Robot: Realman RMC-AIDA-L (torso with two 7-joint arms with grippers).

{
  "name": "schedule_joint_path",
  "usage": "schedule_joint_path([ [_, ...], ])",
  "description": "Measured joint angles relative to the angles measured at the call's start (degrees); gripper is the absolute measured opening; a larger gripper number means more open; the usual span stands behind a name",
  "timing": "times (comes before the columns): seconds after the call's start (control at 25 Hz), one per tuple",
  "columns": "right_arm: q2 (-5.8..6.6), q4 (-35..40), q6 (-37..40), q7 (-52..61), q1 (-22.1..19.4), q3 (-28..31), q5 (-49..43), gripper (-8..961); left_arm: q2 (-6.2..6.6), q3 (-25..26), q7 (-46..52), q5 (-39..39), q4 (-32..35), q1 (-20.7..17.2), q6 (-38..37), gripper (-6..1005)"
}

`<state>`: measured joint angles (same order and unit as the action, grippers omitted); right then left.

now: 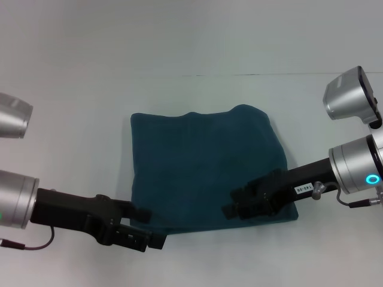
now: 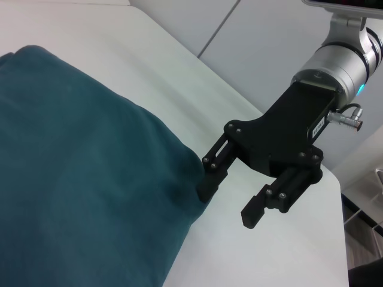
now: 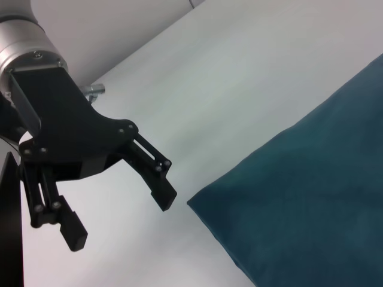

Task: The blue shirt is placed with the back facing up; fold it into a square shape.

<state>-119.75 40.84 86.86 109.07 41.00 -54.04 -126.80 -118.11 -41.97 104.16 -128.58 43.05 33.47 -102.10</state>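
Observation:
The blue shirt (image 1: 203, 161) lies folded in a rough square on the white table (image 1: 72, 119), plain side up. My left gripper (image 1: 157, 227) is open and empty, just off the shirt's front-left corner. It also shows in the right wrist view (image 3: 119, 220), a short way from the shirt's corner (image 3: 311, 197). My right gripper (image 1: 229, 202) is open over the shirt's front-right part. In the left wrist view (image 2: 226, 206), one of its fingers is at the folded edge of the shirt (image 2: 72, 179) and the other is off the cloth.
The table's back edge (image 1: 239, 75) runs behind the shirt. Bare table lies on both sides of the shirt and in front of it. The table's side edge (image 2: 342, 197) shows beyond the right gripper.

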Motion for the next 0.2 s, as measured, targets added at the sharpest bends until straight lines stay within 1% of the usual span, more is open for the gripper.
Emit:
schedule_joint_path([
  [0.2, -0.03, -0.2, 0.0, 0.0, 0.1, 0.0, 0.1, 547, -0.04, 0.0, -0.2, 0.3, -0.1, -0.1, -0.2, 902],
])
